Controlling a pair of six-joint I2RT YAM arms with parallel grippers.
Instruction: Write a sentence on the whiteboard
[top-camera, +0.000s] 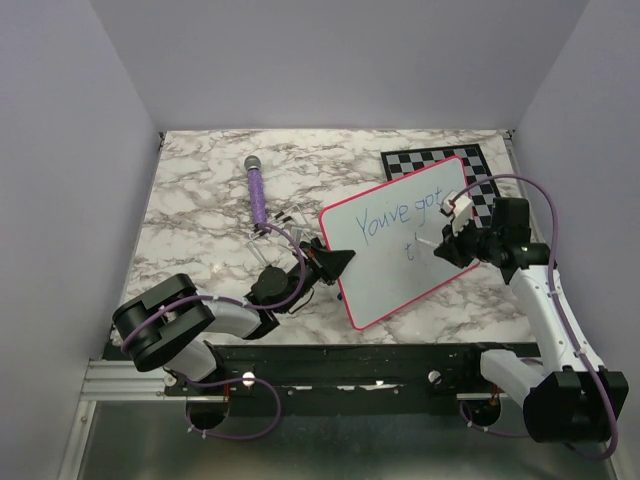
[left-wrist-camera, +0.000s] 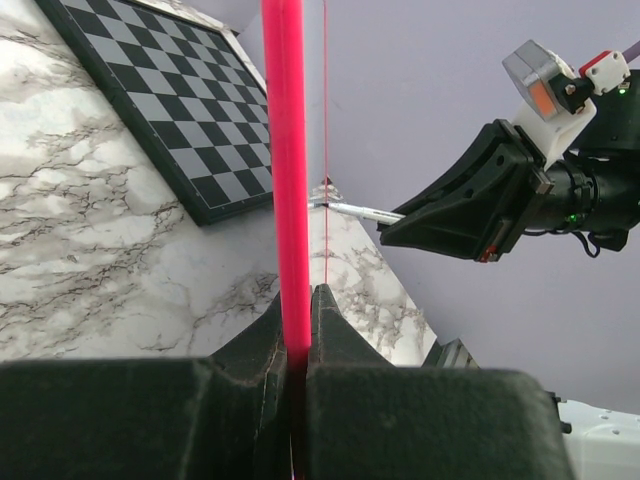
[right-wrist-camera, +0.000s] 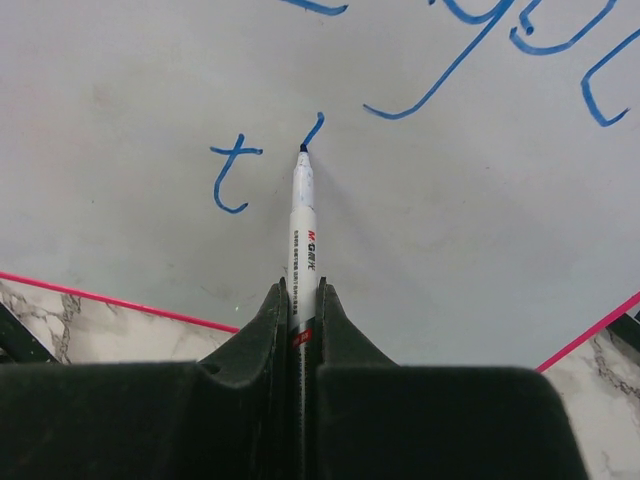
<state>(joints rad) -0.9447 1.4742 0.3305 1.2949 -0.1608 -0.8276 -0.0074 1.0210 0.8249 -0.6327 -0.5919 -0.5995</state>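
Right now the whiteboard (top-camera: 385, 280) stands tilted over the worktop (top-camera: 210, 215), its left rim clamped in the left jaws. The right jaws are clamped on a marker (right-wrist-camera: 304, 215) whose long axis points straight away from them. Its tip is on the board just right of the "t" that opens the second line of the sentence (top-camera: 400, 215), so the next strokes likely run rightward.

Overhead camera looks down on the table (top-camera: 200, 205); both wrist cameras sit close against the whiteboard (top-camera: 395, 265).
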